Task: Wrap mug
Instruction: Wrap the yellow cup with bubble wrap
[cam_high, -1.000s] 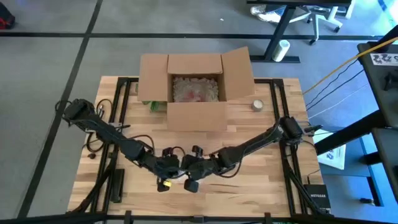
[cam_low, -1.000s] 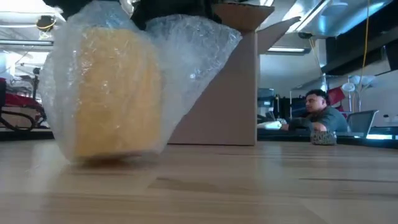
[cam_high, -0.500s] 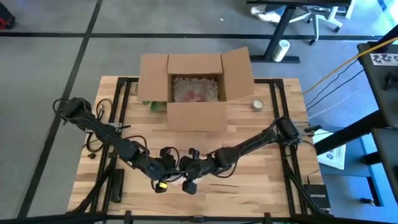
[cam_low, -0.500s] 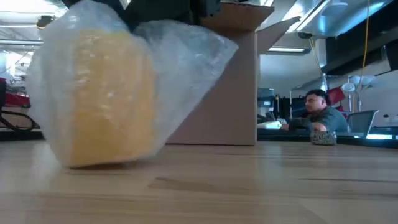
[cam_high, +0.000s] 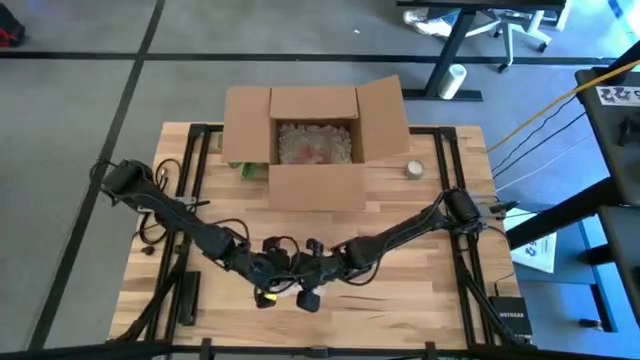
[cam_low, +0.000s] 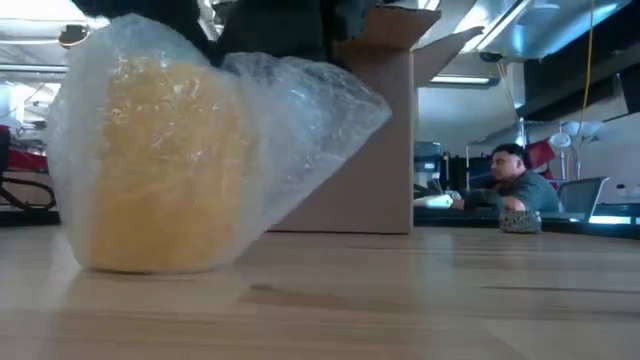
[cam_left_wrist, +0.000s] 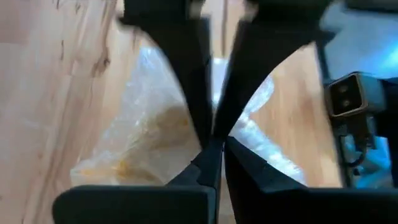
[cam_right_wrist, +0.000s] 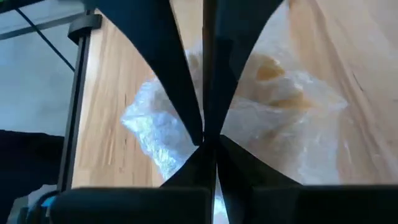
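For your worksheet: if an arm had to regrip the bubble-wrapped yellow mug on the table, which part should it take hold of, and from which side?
Probably the loose flap of bubble wrap that juts out beside the mug, approached from above. The flap is thin enough to pinch, while the wrapped body looks broad and rounded. Both the left gripper and right gripper are already pinched on wrap from overhead.

Yellow mug (cam_low: 165, 165) (clear bubble wrap (cam_low: 300, 120)), brown box (cam_high: 315, 150).

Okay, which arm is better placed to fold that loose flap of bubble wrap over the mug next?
Probably the right. The loose bubble wrap trails off the yellow mug toward the right gripper, which is pinched shut on it. The left gripper grips the wrap right at the mug, better suited to steadying it.
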